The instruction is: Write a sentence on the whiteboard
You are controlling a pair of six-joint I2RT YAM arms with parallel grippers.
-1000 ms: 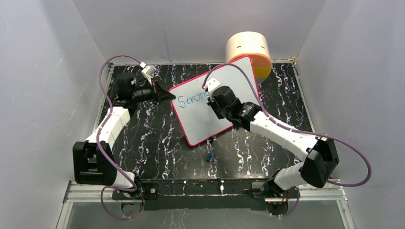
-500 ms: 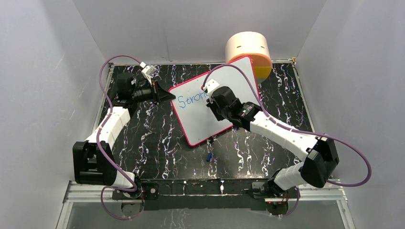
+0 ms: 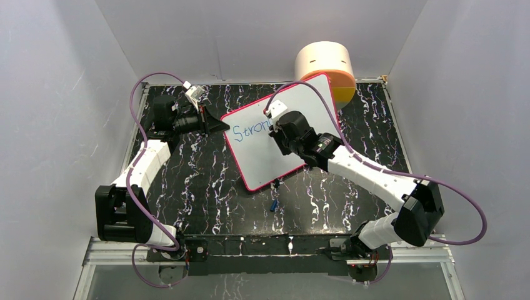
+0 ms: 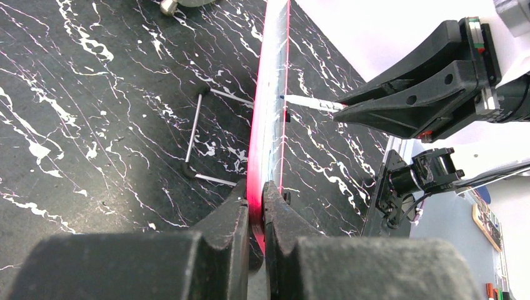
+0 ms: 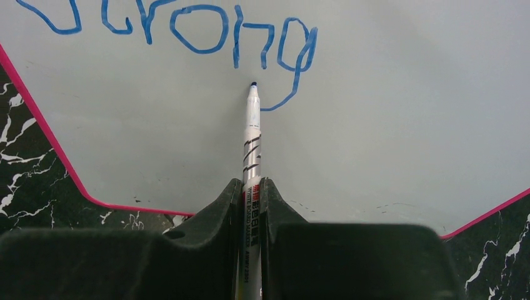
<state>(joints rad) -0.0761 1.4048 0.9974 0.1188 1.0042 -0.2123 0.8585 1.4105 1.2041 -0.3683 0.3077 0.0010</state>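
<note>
The whiteboard (image 3: 265, 159), white with a pink-red frame, stands tilted on the black marbled table. My left gripper (image 3: 222, 125) is shut on its left edge; the left wrist view shows the red frame (image 4: 267, 119) pinched between the fingers of that gripper (image 4: 256, 190). The sentence (image 5: 194, 28) reads "Strong" in blue. My right gripper (image 5: 251, 187) is shut on a silver whiteboard marker (image 5: 250, 140). The marker's blue tip sits on the whiteboard (image 5: 387, 112) just below the "n", beside the tail of the "g". In the top view the right gripper (image 3: 276, 134) covers the word's end.
A round cream and orange container (image 3: 325, 65) stands behind the board's far corner. A small blue piece (image 3: 274, 204) lies on the table in front of the board. A wire stand (image 4: 194, 131) props the board from behind.
My right gripper has shifted slightly left over the board with the marker. The left arm and the board have not moved.
</note>
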